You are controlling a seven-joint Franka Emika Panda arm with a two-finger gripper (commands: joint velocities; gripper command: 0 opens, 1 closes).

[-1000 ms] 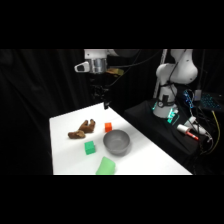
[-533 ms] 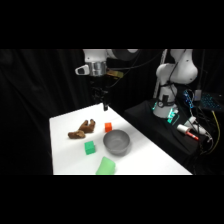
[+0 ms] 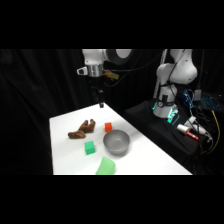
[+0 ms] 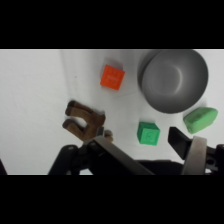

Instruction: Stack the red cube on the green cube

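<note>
High above the far end of the worktop [image 3: 65, 150], your pincer [image 3: 101, 103] hangs with its fingers spread and nothing held, so you are at the approach step. The red cube [image 4: 112, 76] sits untouched near the worktop's middle, just beside the grey bowl [image 4: 172, 80]; the green cube [image 4: 148, 133] rests apart from it, nearer the front. Your next move calls for coming down over the red cube and straddling it squarely. Mind the bowl on one side and the brown toy [image 4: 84, 119] on the other. The light green block [image 4: 201, 119] lies in front of the green cube, leaving room above it for the stack.
</note>
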